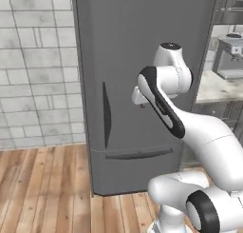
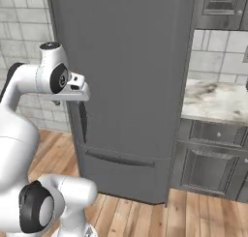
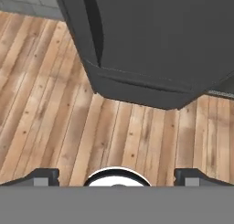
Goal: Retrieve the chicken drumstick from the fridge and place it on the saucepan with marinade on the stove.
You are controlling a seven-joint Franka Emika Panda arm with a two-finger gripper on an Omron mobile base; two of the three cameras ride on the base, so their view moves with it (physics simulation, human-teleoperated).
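Fridge (image 1: pixel 137 61) stands closed, door shut flush; tall dark grey metallic body, with a vertical recessed handle (image 1: pixel 107 114) on the upper door and a horizontal recessed pull (image 1: pixel 138 154) across the lower drawer front. Chicken drumstick is not visible; with the door shut, its place inside cannot be told.

Claw (image 3: pixel 117 176): in the hand view the two dark fingertips (image 3: pixel 45 176) sit far apart at the bottom corners, so the jaws stand wide with nothing between them. The hand points downward at the wooden floor (image 3: pixel 55 127). Ahead of the claw and above it in that view lies the fridge's bottom edge and drawer front. The vertical handle is further up and to the left of the fingertips.

In the left base view the arm is folded, its wrist (image 1: pixel 140 98) in front of the fridge door, just beside the vertical handle on its right. Contact with the door cannot be judged. In the right base view the hand mount (image 2: pixel 72 88) sits at the door's left edge, level with the top of the handle.

Beyond the fridge, to the right of the claw: a marble-patterned counter (image 2: pixel 215 100) over dark grey cabinets (image 2: pixel 208 163). A grey appliance (image 1: pixel 230 56) stands on that counter. Tiled wall (image 1: pixel 33 70) to the left.
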